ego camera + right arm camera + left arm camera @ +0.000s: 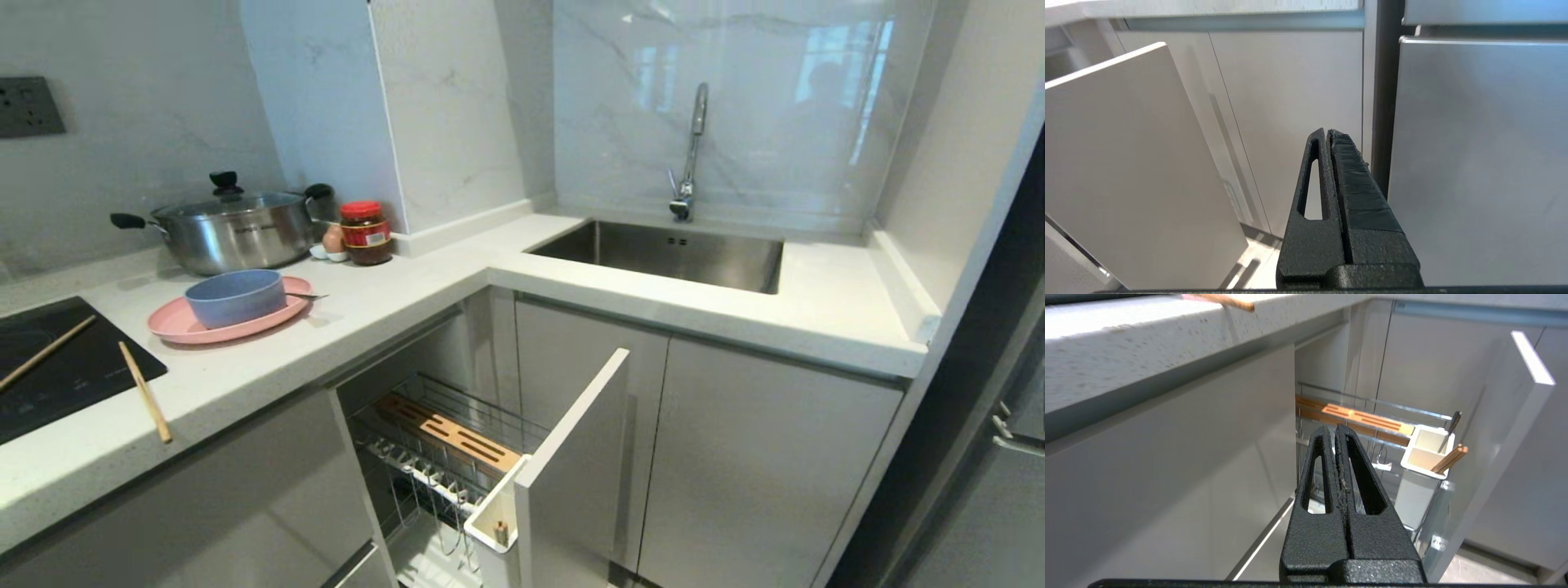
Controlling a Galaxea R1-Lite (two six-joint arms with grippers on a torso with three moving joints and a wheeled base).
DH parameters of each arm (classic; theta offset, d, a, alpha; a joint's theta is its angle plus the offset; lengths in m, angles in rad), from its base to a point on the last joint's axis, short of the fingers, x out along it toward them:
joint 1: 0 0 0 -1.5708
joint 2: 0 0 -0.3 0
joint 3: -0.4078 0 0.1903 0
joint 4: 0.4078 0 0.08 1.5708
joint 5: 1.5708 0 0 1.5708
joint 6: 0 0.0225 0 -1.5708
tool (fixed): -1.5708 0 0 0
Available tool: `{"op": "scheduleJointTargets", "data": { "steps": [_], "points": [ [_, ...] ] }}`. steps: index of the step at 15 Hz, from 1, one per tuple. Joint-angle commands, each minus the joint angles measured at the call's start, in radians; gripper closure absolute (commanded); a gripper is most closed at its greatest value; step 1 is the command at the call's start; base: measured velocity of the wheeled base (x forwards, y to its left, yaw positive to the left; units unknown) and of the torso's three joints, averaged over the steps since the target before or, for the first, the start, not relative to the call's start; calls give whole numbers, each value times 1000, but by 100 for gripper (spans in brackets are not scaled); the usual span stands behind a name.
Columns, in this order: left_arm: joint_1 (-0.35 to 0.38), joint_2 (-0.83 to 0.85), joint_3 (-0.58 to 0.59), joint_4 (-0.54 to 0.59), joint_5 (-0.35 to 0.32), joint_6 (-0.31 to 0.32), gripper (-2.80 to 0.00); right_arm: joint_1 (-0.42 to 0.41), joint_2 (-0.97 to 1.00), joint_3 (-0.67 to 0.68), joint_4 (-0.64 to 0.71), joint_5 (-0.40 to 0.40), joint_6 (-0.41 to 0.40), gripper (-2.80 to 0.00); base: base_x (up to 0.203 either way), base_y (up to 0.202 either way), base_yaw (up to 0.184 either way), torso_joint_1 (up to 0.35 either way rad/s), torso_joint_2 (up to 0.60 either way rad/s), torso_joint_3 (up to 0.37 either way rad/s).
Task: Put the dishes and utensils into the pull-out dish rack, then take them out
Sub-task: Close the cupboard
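The left gripper and right gripper, both closed and empty, hung low facing the pull-out dish rack; the bowl sat on the plate on the tabletop above the rack.

Black textured left pincer, slotted fingers, ribbed-pad right pincer

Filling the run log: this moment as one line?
rack: pulled out | plate, bowl: on counter | chopsticks: on counter | left gripper, right gripper: shut, empty

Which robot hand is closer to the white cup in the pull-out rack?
Left. The left gripper points at the white cup just ahead; the right gripper faces closed cabinet doors beyond the rack's front panel.
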Motion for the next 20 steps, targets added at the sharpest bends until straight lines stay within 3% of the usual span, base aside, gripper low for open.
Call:
{"op": "scheduleJointTargets", "data": {
  "steps": [1,6,10,13,15,18,20],
  "points": [
    [0,2,0,0,0,0,0,0,-2,0,0,-1,1,0,0,0,0,-2,7,144],
    [0,2,0,0,6,-9,0,0,-2,0,0,-1,1,0,0,0,0,3,-1,34],
    [0,2,-45,-5,-5,23,0,0,-2,0,0,-1,1,0,0,0,0,0,0,0],
    [0,25,-335,86,-82,24,0,0,-2,0,0,-1,1,0,0,0,0,0,0,0],
    [0,111,-617,194,-136,25,0,0,-3,0,0,-1,1,0,0,0,0,0,0,0],
    [-2,385,-1006,287,-179,19,0,0,-2,0,0,-1,1,0,0,0,0,0,0,0],
    [-4,585,-1227,315,-213,-22,0,0,-2,0,0,-1,1,0,0,0,0,0,0,0]
  ]
}}
